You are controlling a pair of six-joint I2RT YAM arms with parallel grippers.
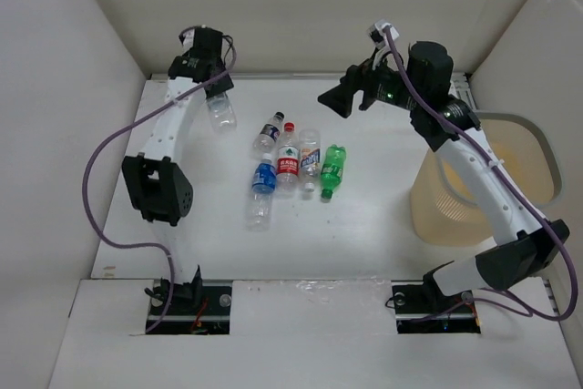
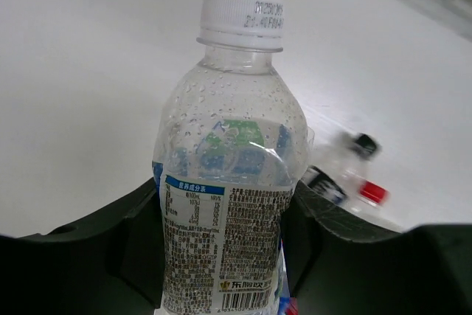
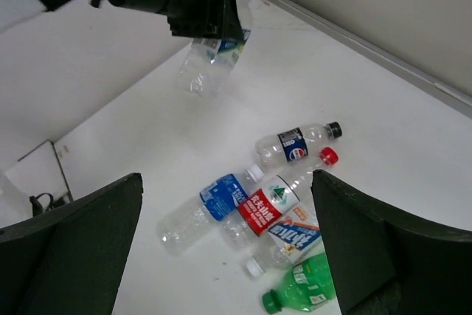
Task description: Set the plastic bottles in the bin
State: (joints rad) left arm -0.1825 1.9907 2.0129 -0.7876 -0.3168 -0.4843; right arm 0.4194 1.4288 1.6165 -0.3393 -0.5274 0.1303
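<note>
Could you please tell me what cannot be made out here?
Top view: inside of the bin, partly covered by the right arm.
Left wrist view: base of the held bottle, cut off by the bottom edge.
Left wrist view: black-capped bottle behind, blurred.

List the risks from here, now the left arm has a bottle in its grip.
1. The bin stands at the far right, past the right arm; carrying the held bottle across may clash with it.
2. The left pincer squeezes clear plastic at the label; it may buckle and slip.
3. A low swing could scatter the five bottles lying mid-table.
</note>
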